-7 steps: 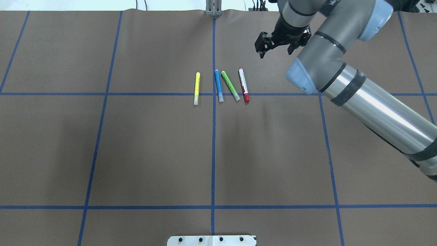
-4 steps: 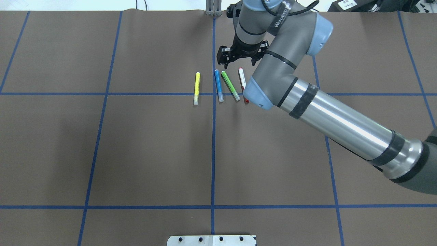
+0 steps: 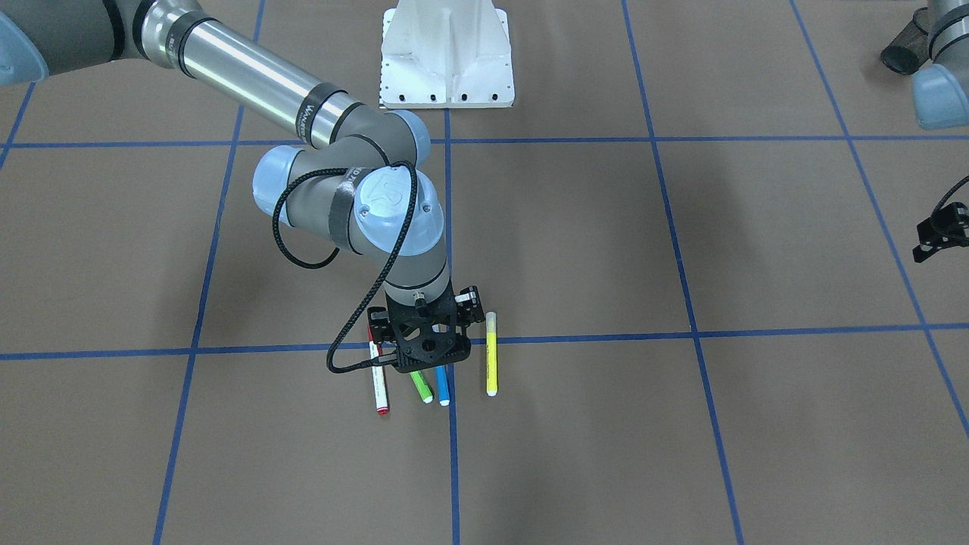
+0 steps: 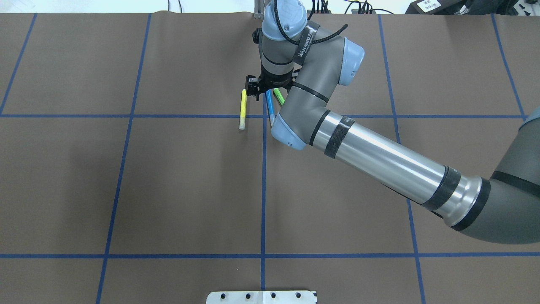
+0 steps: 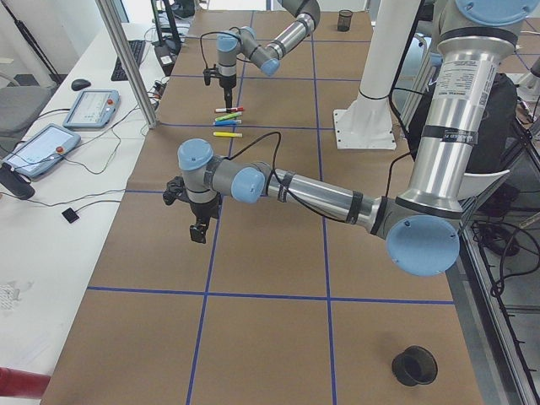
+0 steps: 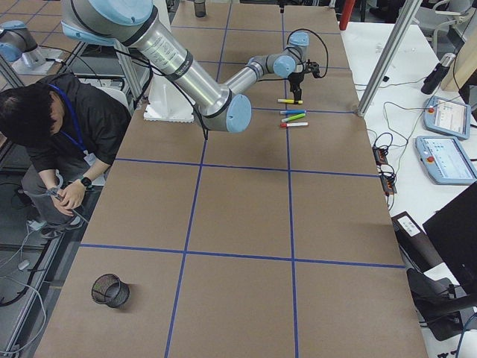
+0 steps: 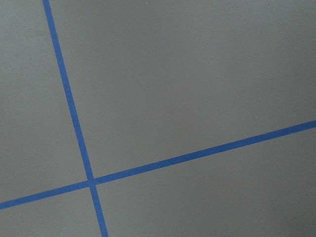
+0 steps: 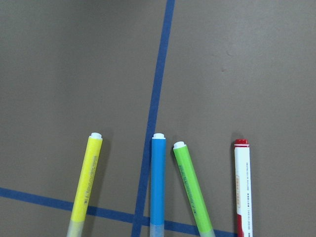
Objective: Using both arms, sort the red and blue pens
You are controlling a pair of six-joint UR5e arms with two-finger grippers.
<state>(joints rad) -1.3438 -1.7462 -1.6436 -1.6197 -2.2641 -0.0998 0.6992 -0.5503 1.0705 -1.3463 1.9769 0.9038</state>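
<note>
R hand (image 3: 428, 354) hovers over blue pen (image 8: 158, 182) & green highlighter (image 8: 192, 190).

The counter (image 4: 168, 190) is covered in brown paper, with blue tape (image 4: 263, 190) marking out a grid. Four markers lie side by side across one tape line near the middle: a yellow highlighter (image 8: 86, 182), a blue pen (image 8: 158, 182) along the edge of the crossing line, a tilted green highlighter (image 8: 192, 187) and a white-barrelled red pen (image 8: 242, 187). A white mount (image 3: 447, 76) stands at one edge. A black mesh cup (image 6: 110, 289) sits near an end.
</note>
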